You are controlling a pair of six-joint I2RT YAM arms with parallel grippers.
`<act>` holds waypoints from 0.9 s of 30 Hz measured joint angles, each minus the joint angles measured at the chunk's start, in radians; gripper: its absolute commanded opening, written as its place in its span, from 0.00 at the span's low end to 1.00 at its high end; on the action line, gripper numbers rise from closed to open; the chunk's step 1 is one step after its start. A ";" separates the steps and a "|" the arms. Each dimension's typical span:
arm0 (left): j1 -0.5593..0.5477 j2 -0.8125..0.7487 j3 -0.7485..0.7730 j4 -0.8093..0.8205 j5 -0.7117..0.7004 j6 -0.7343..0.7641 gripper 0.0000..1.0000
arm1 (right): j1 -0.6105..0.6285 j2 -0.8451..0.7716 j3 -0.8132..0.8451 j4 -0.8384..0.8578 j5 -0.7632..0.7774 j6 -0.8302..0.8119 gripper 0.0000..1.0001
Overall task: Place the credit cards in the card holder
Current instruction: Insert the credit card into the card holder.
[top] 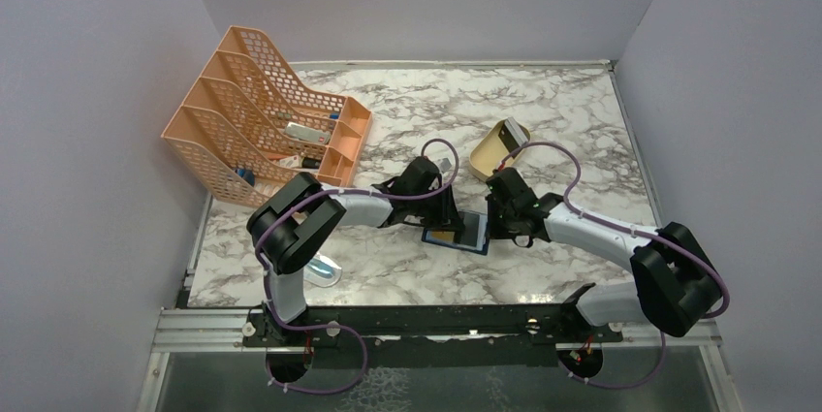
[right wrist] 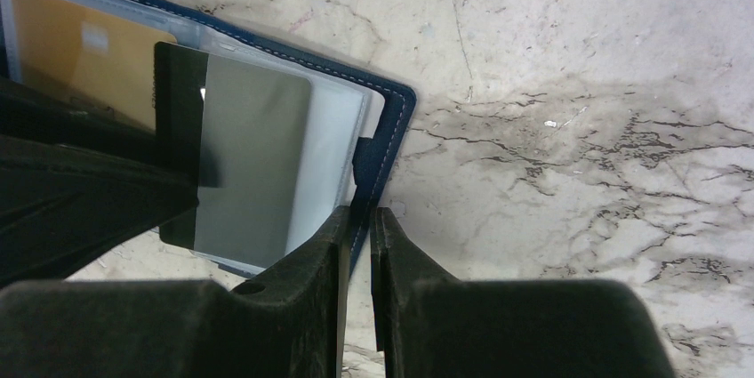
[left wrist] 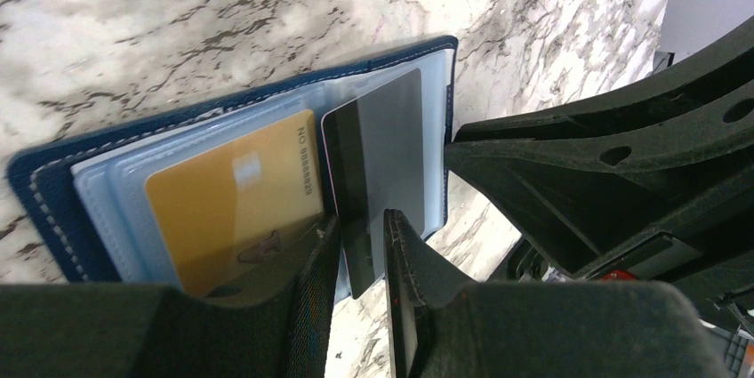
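Left hand [left wrist: 360,229] on grey card [left wrist: 384,151] edge

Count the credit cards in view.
2. The yellow-gold card sits in a pocket of the card holder; the dark grey card, under the left gripper, lies over the next pocket. Others may be hidden.

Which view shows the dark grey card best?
Left wrist: the dark grey card lies over the card holder, under the left gripper. Right wrist shows it partly hidden behind that gripper; top external only a tiny patch.
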 measured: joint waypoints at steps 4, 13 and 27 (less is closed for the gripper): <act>-0.014 0.018 0.022 0.000 0.000 0.011 0.27 | 0.000 0.000 -0.001 0.009 0.000 0.000 0.14; -0.031 0.038 0.066 -0.020 -0.018 0.053 0.34 | 0.000 0.000 -0.007 0.016 0.002 -0.001 0.14; -0.037 -0.019 0.066 -0.096 -0.105 0.071 0.45 | 0.000 -0.072 0.041 -0.033 0.007 -0.002 0.23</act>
